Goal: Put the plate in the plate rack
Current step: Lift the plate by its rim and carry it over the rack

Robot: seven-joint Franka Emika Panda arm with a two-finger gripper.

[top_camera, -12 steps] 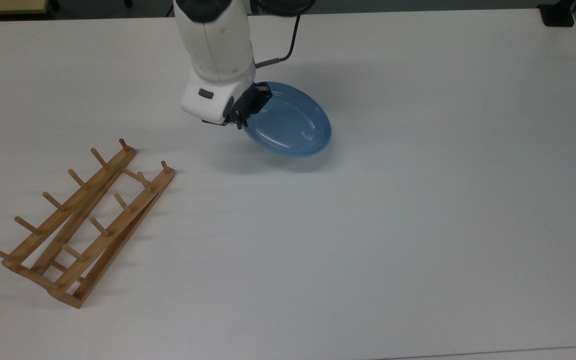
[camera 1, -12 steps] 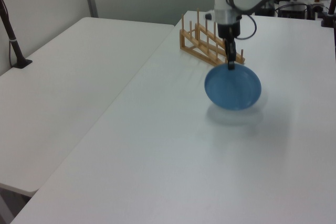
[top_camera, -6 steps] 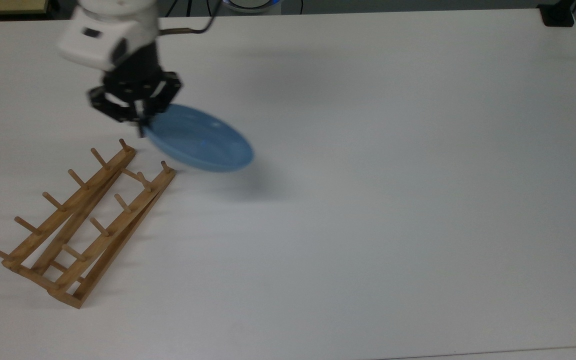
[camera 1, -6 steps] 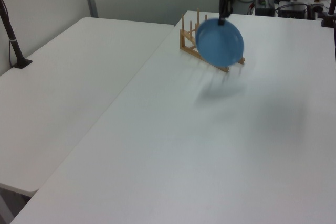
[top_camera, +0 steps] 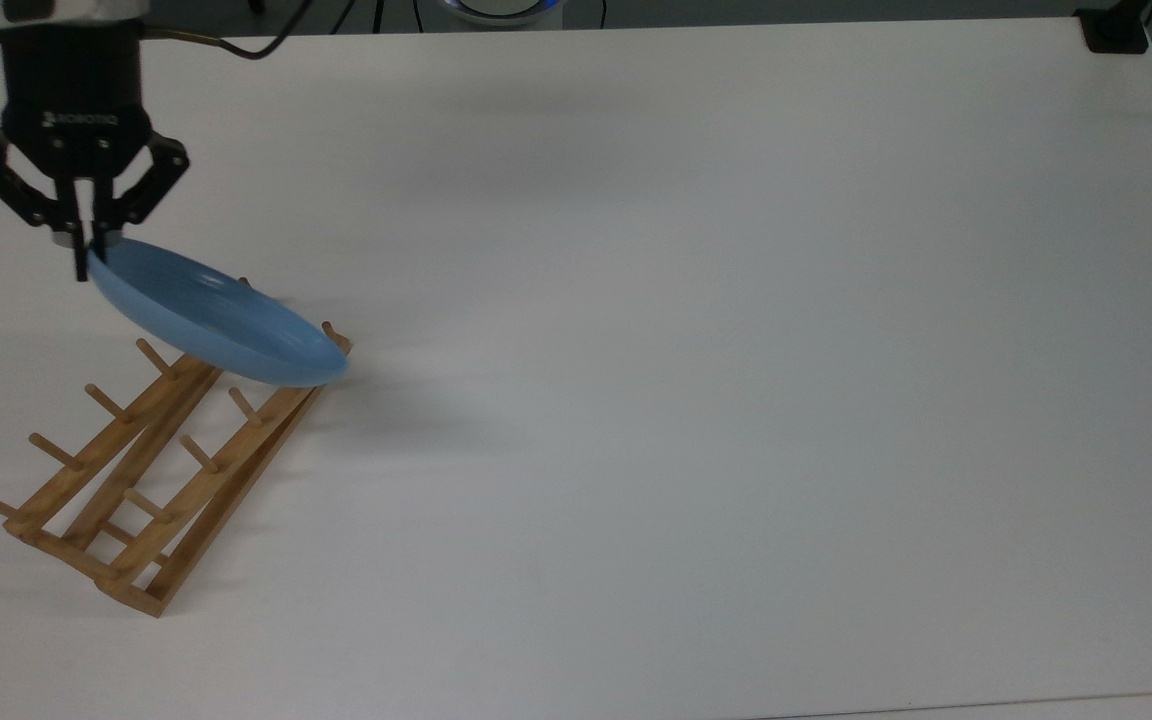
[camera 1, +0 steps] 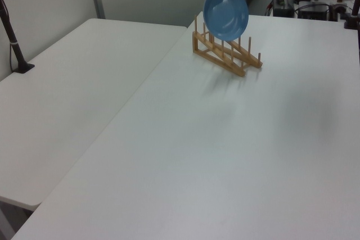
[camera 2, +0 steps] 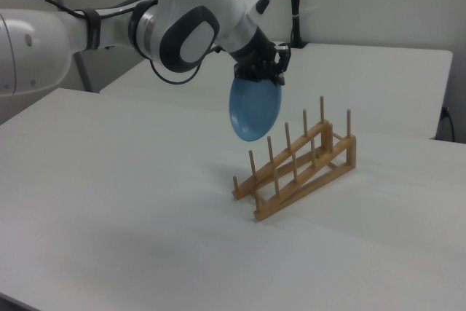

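— Top view first: what is the tool [top_camera: 86, 255] doing?
— It is gripping the rim of the plate [top_camera: 221, 320], its fingers clamped together on the edge nearest the top view's left. The plate is hanging edge-on below it, tilted, off the bench [top_camera: 736, 350].

— Where is the plate sitting relative to the plate rack [top_camera: 151, 470]?
— It is hovering over the rack's far end, covering the pegs there in the top view. In the right view the plate [camera 2: 254, 111] is hanging clear above the plate rack [camera 2: 298, 169], not touching any peg.

— Is the rack holding anything?
— Its slots are standing bare in the left view, with the plate [camera 1: 225, 13] showing its hollow face above the plate rack [camera 1: 225, 53].
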